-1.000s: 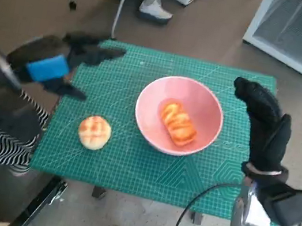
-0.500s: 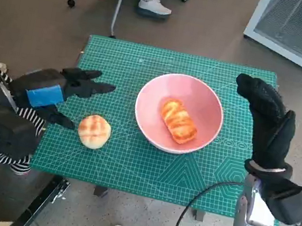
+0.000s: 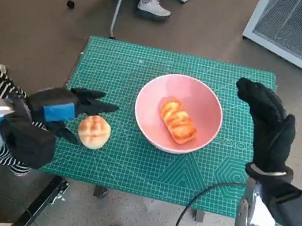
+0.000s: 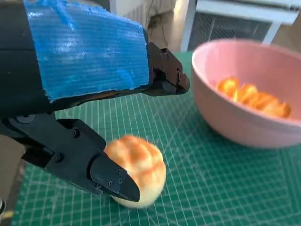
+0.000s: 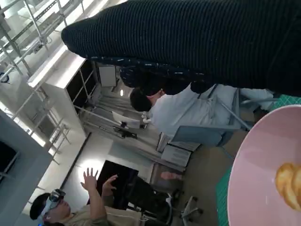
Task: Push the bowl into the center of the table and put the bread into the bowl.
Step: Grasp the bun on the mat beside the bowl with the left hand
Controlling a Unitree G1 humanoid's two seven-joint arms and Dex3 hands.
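Open green mat (image 3: 130,162) from the round bun (image 3: 94,132) toward three o'clock, blocked there by the pink bowl (image 3: 148,130); right hand (image 3: 268,131) crowding the bowl's three o'clock side.

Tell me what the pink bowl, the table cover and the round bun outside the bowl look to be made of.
Pink bowl: smooth, matte, evenly coloured, probably plastic, possibly glazed ceramic.
Table cover: green cutting mat with printed white grid, likely rubbery vinyl.
Round bun: scored golden crust; real or foam replica, cannot tell.
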